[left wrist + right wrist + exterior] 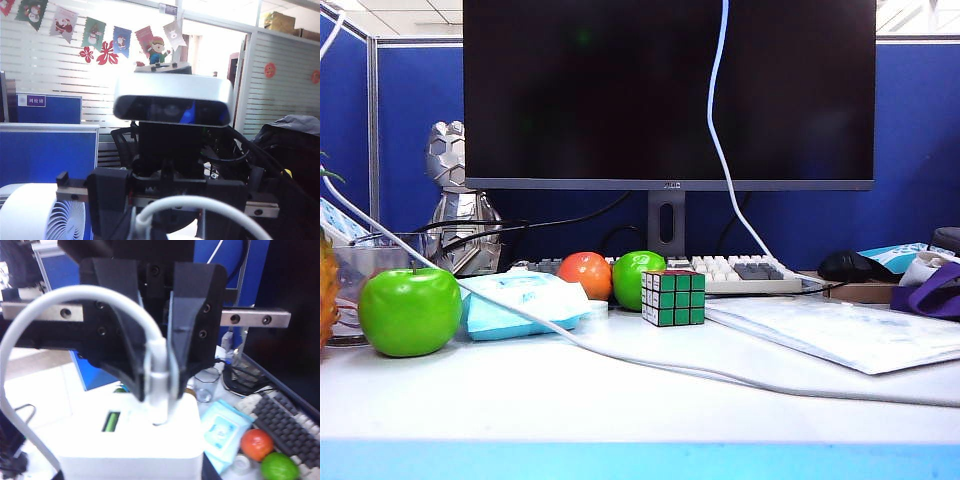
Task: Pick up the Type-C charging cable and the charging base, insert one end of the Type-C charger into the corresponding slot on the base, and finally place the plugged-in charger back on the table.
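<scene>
Charging base (130, 437) sat right under the cable plug (159, 390), apparently seated; left claw (159, 375) clamped on the plug, right claw's state unclear; bench (620, 400) drop-off left

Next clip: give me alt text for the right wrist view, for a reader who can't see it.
The left gripper pinches the plug end of the Type-C charging cable against the top of the charging base, held up off the desk. Behind lie a blue wipes packet, a keyboard, an orange fruit and a green fruit.
</scene>
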Controlling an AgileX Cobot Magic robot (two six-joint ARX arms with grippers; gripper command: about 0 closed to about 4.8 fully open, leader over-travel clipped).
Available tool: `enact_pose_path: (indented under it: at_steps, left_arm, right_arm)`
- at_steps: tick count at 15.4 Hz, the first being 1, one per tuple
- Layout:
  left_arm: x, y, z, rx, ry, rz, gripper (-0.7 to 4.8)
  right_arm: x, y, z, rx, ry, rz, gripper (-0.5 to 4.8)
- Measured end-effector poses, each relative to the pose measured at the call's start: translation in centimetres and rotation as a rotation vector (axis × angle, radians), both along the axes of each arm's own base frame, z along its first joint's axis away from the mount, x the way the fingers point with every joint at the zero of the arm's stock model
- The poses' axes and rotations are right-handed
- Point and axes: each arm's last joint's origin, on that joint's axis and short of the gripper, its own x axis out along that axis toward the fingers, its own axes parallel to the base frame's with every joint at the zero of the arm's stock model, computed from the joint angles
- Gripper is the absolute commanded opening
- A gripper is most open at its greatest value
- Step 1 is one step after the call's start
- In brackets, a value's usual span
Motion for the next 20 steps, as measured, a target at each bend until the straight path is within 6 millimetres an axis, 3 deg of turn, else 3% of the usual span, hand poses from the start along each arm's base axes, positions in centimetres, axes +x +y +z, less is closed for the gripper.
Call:
enact_pose_path:
  at_steps: [20]
  left_arm:
    - [-0.45,-0.25,0.24,0.010,-0.031,-0.001,-0.06]
  right_arm:
    - [-0.30,-0.15,0.38,0.021,-0.040,0.001,-0.01]
